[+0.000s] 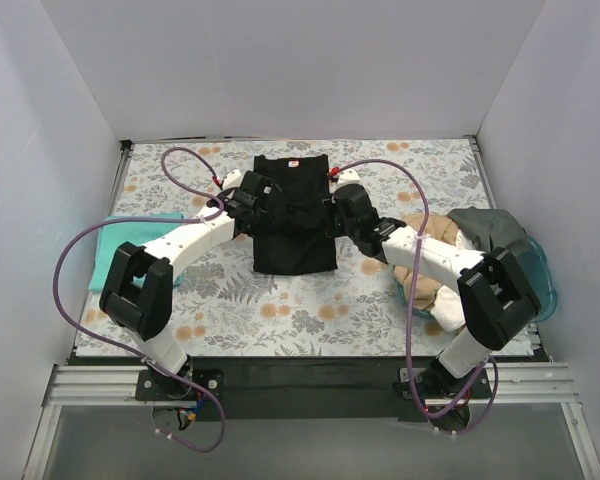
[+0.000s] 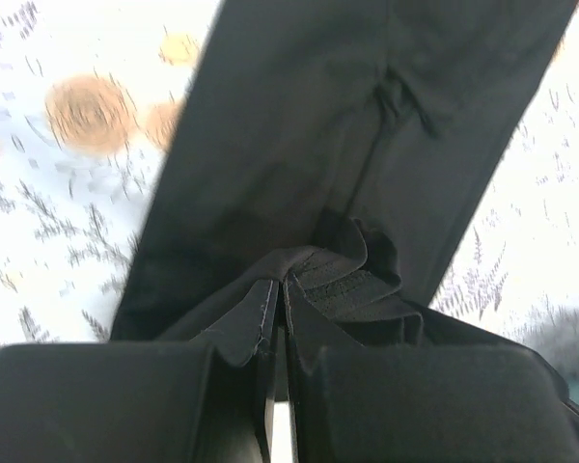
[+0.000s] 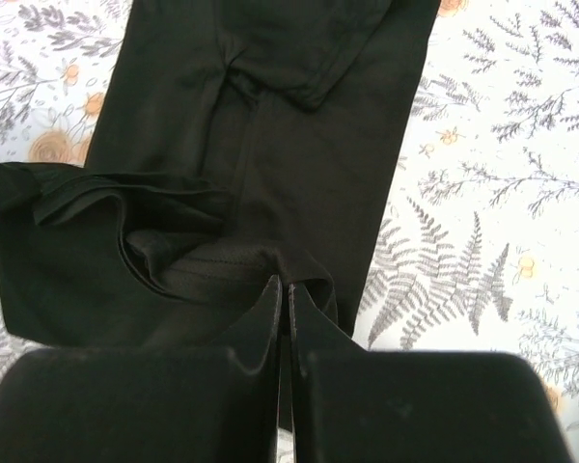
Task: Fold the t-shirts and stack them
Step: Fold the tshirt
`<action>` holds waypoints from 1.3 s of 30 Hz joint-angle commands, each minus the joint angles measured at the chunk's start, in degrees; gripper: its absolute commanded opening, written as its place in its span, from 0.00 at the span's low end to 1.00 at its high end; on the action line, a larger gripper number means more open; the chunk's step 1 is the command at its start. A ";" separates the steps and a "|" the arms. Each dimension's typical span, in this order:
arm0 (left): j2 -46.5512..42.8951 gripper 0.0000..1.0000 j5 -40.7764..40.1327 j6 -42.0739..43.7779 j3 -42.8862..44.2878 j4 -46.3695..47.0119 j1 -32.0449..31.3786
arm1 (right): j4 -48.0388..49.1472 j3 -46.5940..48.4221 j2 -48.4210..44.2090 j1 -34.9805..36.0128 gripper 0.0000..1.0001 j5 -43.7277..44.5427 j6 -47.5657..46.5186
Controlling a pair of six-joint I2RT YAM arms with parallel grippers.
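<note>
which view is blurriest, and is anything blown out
Left wrist: the tablecloth is smeared and blown out near white, the black shirt soft. Right wrist: sharp fern print, shirt folds dim. Top external: even light, crisp, no glare.

No readable text, number or brand anywhere; only a small red-white neck label (image 1: 294, 163) at the far edge of the black t-shirt (image 1: 295, 240), lettering too small to make out; nothing legible in either wrist view.

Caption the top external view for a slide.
Left gripper and right gripper pinch the black t-shirt by its sides on the floral table.
</note>
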 commanded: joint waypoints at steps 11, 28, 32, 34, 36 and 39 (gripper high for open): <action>8.16 0.00 2.99 6.01 7.91 4.53 6.13 | 2.44 10.27 10.02 -4.52 0.01 -1.67 -2.41; 11.16 0.88 5.54 7.86 10.30 3.92 8.42 | 1.30 15.20 16.19 -8.91 0.98 -13.53 -2.41; 6.15 0.89 6.85 6.90 5.29 4.00 8.51 | 1.39 10.38 9.87 -8.83 0.98 -17.82 -1.62; 2.55 0.90 7.82 6.02 2.48 4.36 8.51 | 1.47 6.86 7.40 -8.83 0.98 -18.98 -1.45; -1.04 0.91 8.88 5.75 -1.82 4.79 8.33 | 1.91 4.49 4.76 -8.74 0.98 -21.43 -1.27; -5.01 0.91 12.47 4.79 -8.41 6.54 8.33 | 3.05 2.46 3.26 -8.39 0.98 -27.14 -1.44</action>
